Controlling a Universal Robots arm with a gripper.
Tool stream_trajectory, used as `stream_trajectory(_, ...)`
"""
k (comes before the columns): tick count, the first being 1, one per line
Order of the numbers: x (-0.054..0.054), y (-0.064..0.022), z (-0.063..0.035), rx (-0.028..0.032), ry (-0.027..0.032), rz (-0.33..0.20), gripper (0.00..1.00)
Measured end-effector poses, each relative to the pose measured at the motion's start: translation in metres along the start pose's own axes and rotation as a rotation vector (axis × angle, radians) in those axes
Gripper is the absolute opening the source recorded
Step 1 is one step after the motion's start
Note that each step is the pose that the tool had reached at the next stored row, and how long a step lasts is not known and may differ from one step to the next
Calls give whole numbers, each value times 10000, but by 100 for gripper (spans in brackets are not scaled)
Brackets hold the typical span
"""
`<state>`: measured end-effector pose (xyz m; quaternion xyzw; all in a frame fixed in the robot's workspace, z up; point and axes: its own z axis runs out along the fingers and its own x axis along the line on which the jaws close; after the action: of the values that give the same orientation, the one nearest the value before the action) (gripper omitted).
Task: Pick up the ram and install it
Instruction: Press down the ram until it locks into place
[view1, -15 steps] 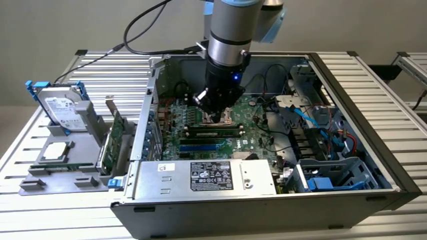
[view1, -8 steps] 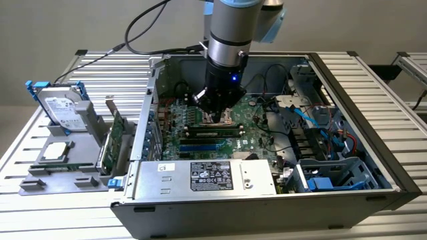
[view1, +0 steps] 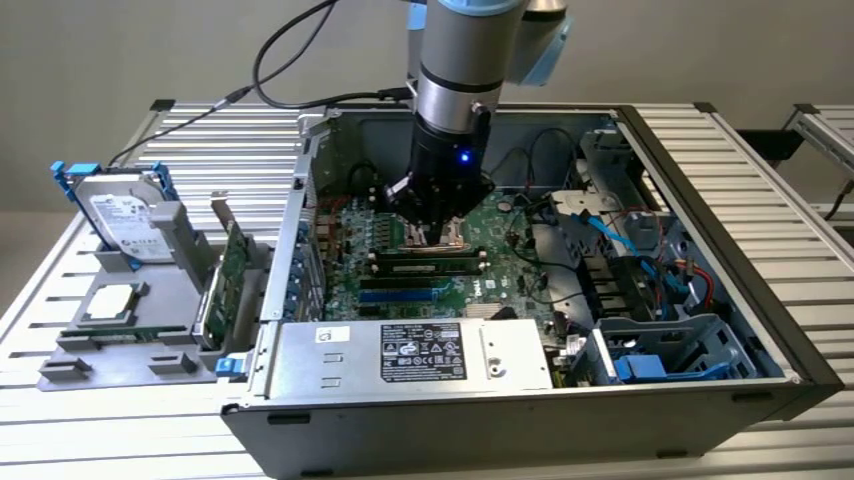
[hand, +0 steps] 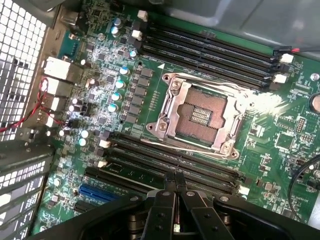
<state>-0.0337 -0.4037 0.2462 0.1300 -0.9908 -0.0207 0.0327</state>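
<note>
Green motherboard (hand: 125, 100), bare CPU socket (hand: 200, 115) at wrist, gripper (hand: 175, 182) fingers together, empty.

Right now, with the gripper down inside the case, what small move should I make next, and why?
Probably a short straight lift. The gripper is shut over the memory slots beside the CPU socket, and what looks like the ram already sits in a slot.

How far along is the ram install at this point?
Looks done: the ram appears to lie along the memory slots beside the CPU socket, no longer carried.
In hand: nothing visible; the gripper has its fingers shut, with the tips right over that slot row.
Left: full seating. Whether the stick is pressed home and latched cannot be told.
</note>
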Motion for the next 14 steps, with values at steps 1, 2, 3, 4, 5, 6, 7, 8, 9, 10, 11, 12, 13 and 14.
stream_trajectory(1, 0, 0, 0, -8, -7, 146, 11)
stream_trajectory(2, 0, 0, 0, -17, -14, 286, 11)
stream_trajectory(3, 0, 0, 0, -25, -22, 428, 11)
stream_trajectory(4, 0, 0, 0, -33, -28, 569, 11)
stream_trajectory(5, 0, 0, 0, -42, -36, 712, 11)
stream_trajectory(6, 0, 0, 0, -50, -43, 853, 11)
stream_trajectory(7, 0, 0, 0, -59, -51, 1009, 11)
stream_trajectory(8, 0, 0, 0, -68, -58, 1152, 11)
stream_trajectory(9, 0, 0, 0, -76, -66, 1298, 11)
stream_trajectory(10, 0, 0, 0, -84, -72, 1436, 11)
stream_trajectory(11, 0, 0, -1, -93, -79, 1560, 11)
stream_trajectory(12, 0, 0, -3, -99, -84, 1676, 11)
stream_trajectory(13, 0, 0, -7, -105, -89, 1772, 11)
stream_trajectory(14, 1, -1, -11, -110, -93, 1844, 11)
